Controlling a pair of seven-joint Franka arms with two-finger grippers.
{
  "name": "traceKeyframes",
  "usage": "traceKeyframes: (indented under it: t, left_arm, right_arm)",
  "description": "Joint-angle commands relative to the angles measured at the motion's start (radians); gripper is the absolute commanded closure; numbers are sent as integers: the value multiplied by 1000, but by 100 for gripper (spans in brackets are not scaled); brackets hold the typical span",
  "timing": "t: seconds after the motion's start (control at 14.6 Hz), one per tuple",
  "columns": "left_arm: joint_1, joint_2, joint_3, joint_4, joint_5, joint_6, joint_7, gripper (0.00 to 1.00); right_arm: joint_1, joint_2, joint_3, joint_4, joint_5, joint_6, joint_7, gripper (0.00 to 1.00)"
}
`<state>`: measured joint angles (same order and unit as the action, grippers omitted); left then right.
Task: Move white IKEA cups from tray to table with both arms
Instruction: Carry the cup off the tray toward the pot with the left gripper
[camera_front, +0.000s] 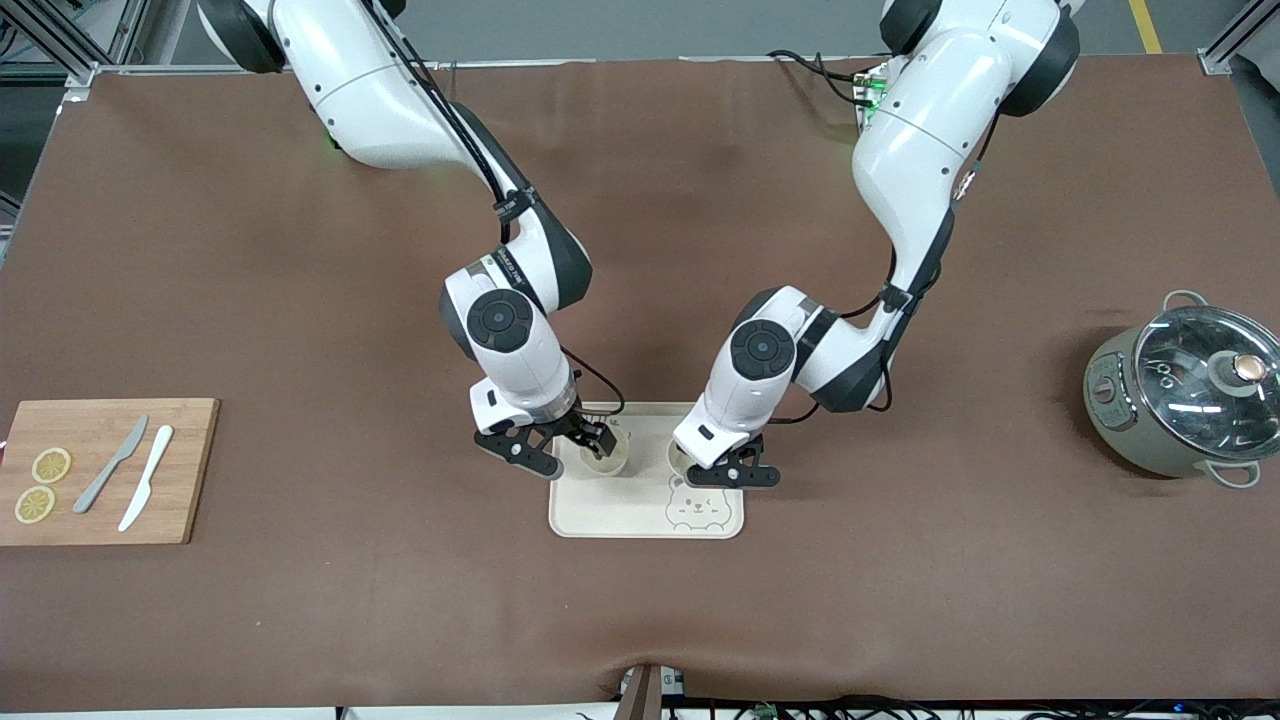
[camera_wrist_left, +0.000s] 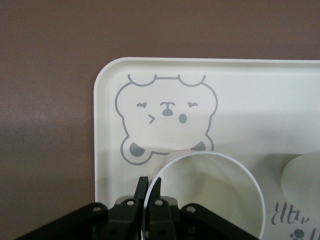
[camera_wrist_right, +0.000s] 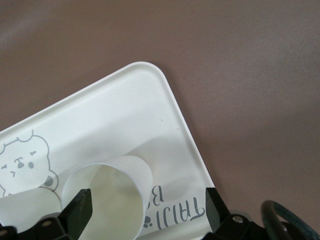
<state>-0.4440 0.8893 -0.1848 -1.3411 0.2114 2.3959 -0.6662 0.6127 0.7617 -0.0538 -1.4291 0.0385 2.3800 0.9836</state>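
- Brown matting covers the table (camera_front: 640, 620); a cream bear tray (camera_front: 610, 515) lies at its middle, toward the front camera.
- Right arm: reaches down from its base to the tray. The right gripper (camera_front: 563, 447) is at the tray's edge on the right arm's end.
- Right gripper state: fingers spread wide. In the right wrist view the two black fingers (camera_wrist_right: 79, 210) stand apart, one over the mouth of a white IKEA cup (camera_wrist_right: 107, 200) and one outside it, with the cup wall between them.
- That cup (camera_front: 604, 455) stands upright on the tray, in the half farther from the front camera, mouth up.
- Left arm: reaches down to the same tray. The left gripper (camera_front: 722, 472) is at the tray's edge on the left arm's end.
- Left gripper state: narrow, pinching the rim wall of the second cup (camera_wrist_left: 210, 195); one finger (camera_wrist_left: 141, 192) is outside the wall and one inside.
- Second cup (camera_front: 682, 456) sits on the tray just above the printed bear face (camera_front: 694, 508), beside the first cup, the two apart.
- Elsewhere: a wooden cutting board (camera_front: 190, 470) at the right arm's end carries two lemon slices (camera_front: 42, 484), a grey knife (camera_front: 110, 478) and a white knife (camera_front: 146, 491).
- A grey-green pot with glass lid (camera_front: 1185, 395) stands at the left arm's end.
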Motion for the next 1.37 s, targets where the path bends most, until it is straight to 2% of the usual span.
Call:
traceKeyframes:
  t: [0.0,0.27,0.68,0.89,1.03,1.16,1.23,1.3]
  left_arm:
    - [7,-71,2,-53,26,-59,-23,100]
    - [16,-174,-8,-69,26,-268,-6,100]
    - [85,-355,-12,-263,13,-274,77,100]
    - [164,-407,-54,-335,13,-256,117,100]
    - [269,-459,-123,-442,13,-172,146,100]
    - [400,-547,-189,-661,14,85,167,100]
    - [453,-564,-218,-723,14,151,201,100]
    - [497,-576,-241,-749,14,158,226,100]
  right_arm:
    - [13,27,-12,24,-35,-2,20,0]
    - [18,50,-12,24,-58,1,23,0]
    - [25,70,-12,24,-57,30,24,0]
    - [27,76,-12,24,-57,50,24,0]
    - [32,79,-12,24,-55,65,24,0]
    - [32,80,-12,24,-55,65,24,0]
    - [30,80,-12,24,-57,65,24,0]
    - [32,80,-12,24,-55,65,24,7]
